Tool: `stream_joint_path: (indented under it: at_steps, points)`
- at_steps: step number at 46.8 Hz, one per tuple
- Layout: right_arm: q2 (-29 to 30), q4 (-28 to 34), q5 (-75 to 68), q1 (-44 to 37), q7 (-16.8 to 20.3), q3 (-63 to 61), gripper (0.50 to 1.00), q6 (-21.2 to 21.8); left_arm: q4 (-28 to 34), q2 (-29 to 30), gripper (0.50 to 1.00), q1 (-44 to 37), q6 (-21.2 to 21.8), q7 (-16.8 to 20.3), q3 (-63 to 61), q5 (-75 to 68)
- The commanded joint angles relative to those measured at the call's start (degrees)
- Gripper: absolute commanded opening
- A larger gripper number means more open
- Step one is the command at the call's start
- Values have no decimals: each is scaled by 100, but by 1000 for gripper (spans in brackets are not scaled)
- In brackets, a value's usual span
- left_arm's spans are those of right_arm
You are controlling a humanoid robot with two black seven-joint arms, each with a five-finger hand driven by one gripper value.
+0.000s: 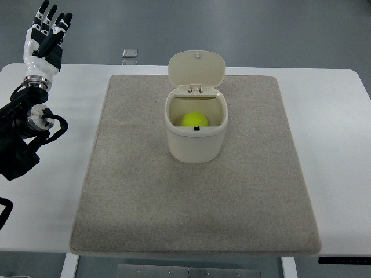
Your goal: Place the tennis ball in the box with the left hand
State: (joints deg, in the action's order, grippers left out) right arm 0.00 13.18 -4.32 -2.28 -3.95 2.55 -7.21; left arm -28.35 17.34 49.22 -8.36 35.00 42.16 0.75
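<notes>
A yellow-green tennis ball [195,120] lies inside the cream box [196,143], a small bin with its hinged lid [197,69] standing up at the back. The box stands on the grey mat [197,197] a little behind its middle. My left hand [46,36] is raised at the far left corner of the table, well away from the box, its fingers spread and holding nothing. The left arm runs down the picture's left edge. No right arm shows.
A white table [342,145] carries the mat. A small flat grey object [130,54] lies at the table's far edge, behind the mat's left corner. The grey floor shows beyond the table.
</notes>
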Motion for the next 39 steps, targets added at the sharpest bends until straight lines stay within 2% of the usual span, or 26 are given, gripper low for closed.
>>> stream_joint_path:
  at_steps: [1,18,24,28,39]
  points:
    - [0,1,1,0,0,0,903,1,102,-2,919,-1,1,0,2,12]
    - [0,1,-8,0,0,0,901,1,216,-2,919,26,238,0,38,127]
    - [0,1,1,0,0,0,901,1,225,7,926,52,326,0,29,118]
    - [0,1,1,0,0,0,901,1,225,7,954,52,344,0,29,127]
    - [0,1,1,-35,0,-35,901,1,216,7,954,35,352,0,29,127]
